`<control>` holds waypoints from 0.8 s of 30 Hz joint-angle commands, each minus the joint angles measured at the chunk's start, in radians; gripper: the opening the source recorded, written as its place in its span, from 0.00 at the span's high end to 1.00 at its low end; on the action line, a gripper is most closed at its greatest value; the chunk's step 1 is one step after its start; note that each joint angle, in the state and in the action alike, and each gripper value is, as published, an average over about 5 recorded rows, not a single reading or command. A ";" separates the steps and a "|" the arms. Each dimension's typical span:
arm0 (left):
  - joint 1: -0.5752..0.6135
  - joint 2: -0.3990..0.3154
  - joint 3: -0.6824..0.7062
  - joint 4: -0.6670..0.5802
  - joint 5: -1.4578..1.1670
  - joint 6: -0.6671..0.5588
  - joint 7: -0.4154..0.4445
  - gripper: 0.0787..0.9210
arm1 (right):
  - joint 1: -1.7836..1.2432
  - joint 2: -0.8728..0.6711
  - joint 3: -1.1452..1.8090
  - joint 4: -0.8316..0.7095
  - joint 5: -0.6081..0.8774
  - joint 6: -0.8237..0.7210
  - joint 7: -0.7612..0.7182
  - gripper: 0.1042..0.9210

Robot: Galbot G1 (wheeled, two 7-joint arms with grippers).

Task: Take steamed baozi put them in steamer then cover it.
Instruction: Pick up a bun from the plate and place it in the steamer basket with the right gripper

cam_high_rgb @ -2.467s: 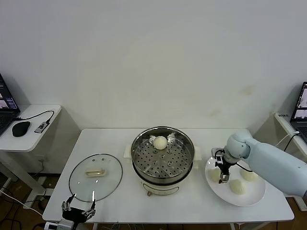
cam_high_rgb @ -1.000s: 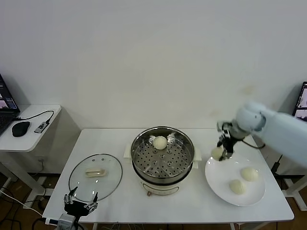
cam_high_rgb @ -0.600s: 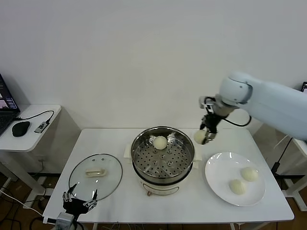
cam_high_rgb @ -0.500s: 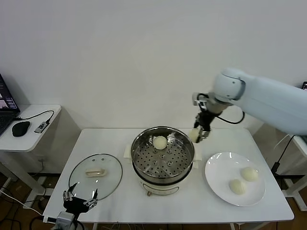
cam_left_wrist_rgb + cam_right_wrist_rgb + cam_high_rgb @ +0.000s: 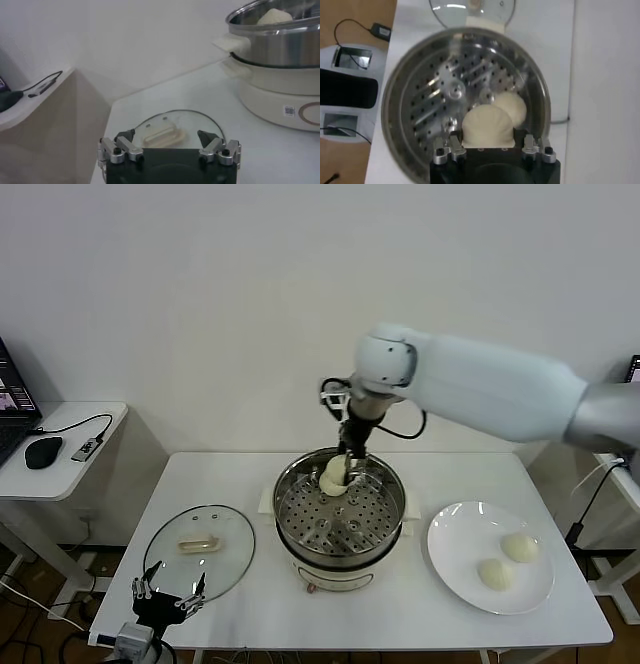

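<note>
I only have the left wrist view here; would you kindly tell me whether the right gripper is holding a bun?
Observer: Yes, the right gripper is shut on a baozi above the steamer.
Operator: Is another bun in there?
Observer: One bun sits on the perforated floor beside it.
Operator: How many remain outside?
Observer: Two buns lie on the white plate.

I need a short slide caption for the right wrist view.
Right hand holds a baozi over the steamer, beside one already inside.
</note>
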 commanded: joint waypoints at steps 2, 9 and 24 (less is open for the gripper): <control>0.001 0.001 0.004 -0.007 0.000 0.001 0.001 0.12 | -0.121 0.135 0.016 -0.085 -0.044 -0.010 0.010 0.37; 0.000 0.000 0.011 -0.012 0.003 0.003 0.005 0.12 | -0.191 0.178 0.029 -0.135 -0.090 -0.006 0.013 0.37; -0.013 -0.007 0.021 0.002 0.000 0.003 0.005 0.12 | -0.232 0.198 0.042 -0.167 -0.116 -0.007 0.029 0.37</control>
